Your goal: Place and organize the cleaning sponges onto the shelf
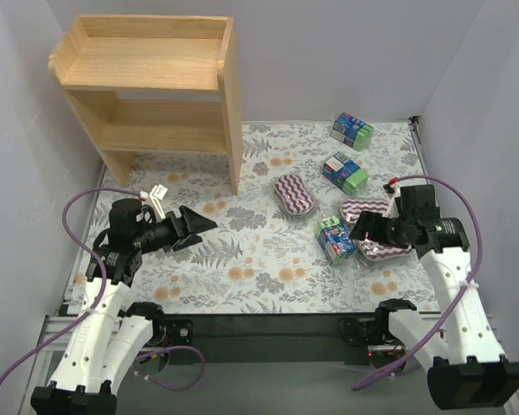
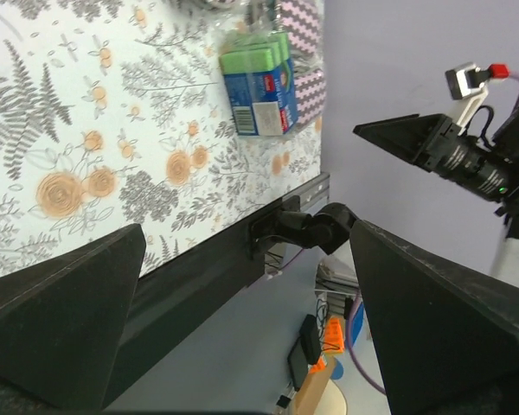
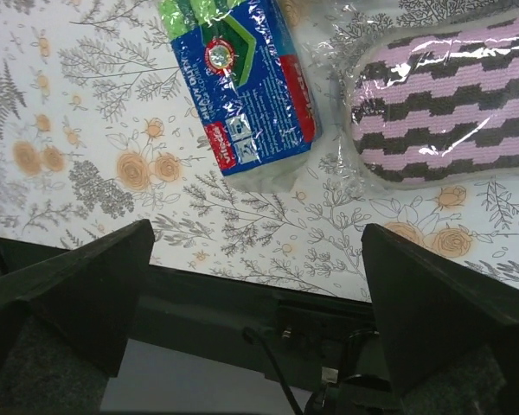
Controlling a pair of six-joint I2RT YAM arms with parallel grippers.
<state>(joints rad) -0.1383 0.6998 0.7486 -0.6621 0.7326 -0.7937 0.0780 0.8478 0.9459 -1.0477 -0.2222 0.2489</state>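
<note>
Six cleaning sponges lie on the floral mat, right of the shelf, whose two tiers are bare. Purple-and-white zigzag pads rest at centre, mid-right and under my right arm. Blue-and-green packs sit at the far right, below it, and nearest. My right gripper hovers open beside the nearest pack and a pad, holding nothing. My left gripper is open and empty over the mat's left half, facing the same pack.
The shelf's right side panel stands on the mat close to the centre pad. Grey walls close in on both sides. The mat's near edge meets a black rail. My right arm shows in the left wrist view.
</note>
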